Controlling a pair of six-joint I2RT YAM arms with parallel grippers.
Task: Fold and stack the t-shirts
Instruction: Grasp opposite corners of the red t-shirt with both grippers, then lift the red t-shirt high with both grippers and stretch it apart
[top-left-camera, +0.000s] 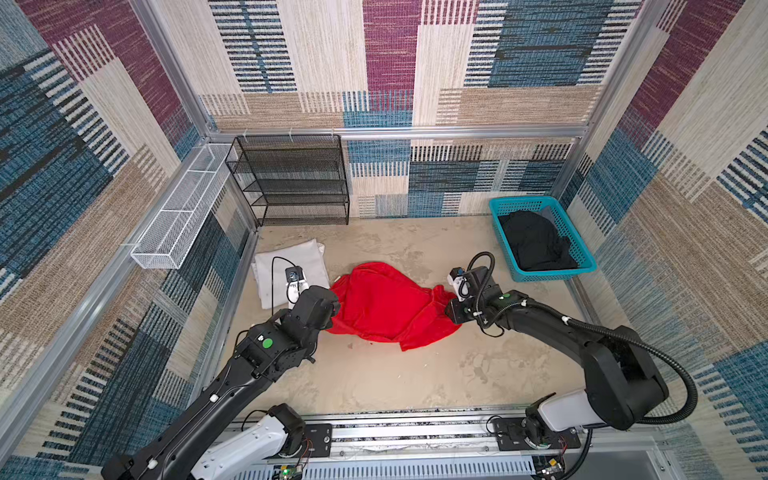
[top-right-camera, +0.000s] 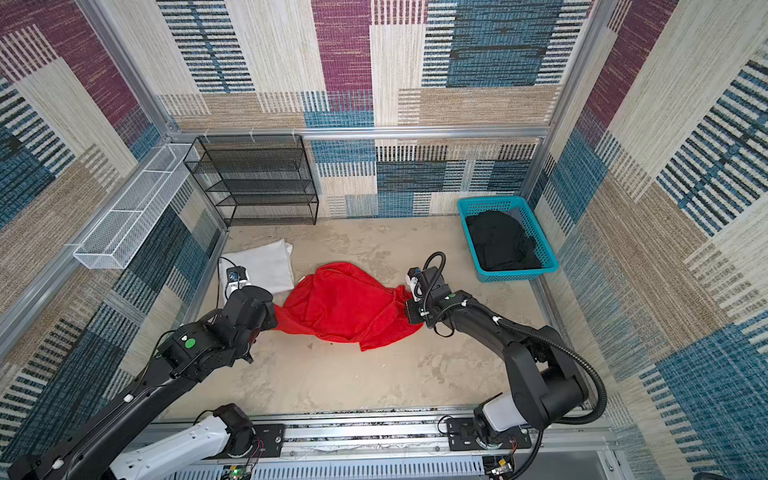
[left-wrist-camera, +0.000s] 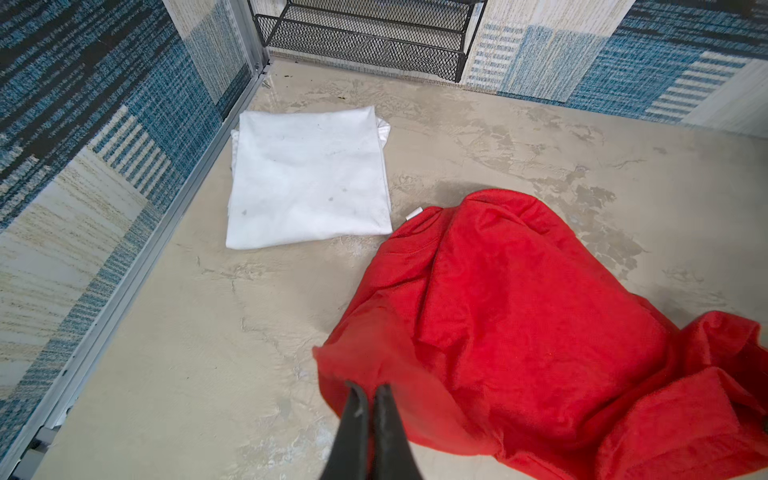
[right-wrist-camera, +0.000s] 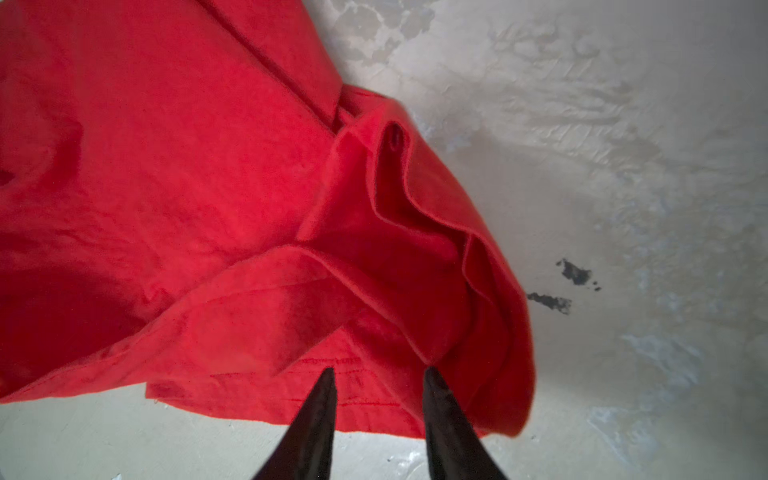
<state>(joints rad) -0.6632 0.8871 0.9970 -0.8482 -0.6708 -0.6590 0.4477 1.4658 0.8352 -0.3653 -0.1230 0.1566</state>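
1. Left gripper (left-wrist-camera: 368, 392): jaws pressed together, pinching an edge of the red shirt (top-left-camera: 386, 303).
2. White shirt (left-wrist-camera: 307, 178): folded square, lying flat near the far-left corner of the table (top-left-camera: 395, 374). It is just beside the red shirt and, in the left wrist view, touching it at one corner.
3. Red shirt: crumpled heap at mid-table, reaching from one gripper to the other.
4. Right gripper (right-wrist-camera: 380, 374): jaws narrowly apart, tips at the red hem, with no pinch seen.
5. Black shirt (top-left-camera: 536, 245): bunched and unfolded, in the basket (top-left-camera: 519, 203) at the far-right corner.
6. Risk: the right jaws could close on several layers or miss the hem, and the shirt would then spread twisted. A pull from the left alone could drag red cloth over the white shirt and spoil its fold.
7. Count: three shirts (one folded, two not), two grippers, one basket.
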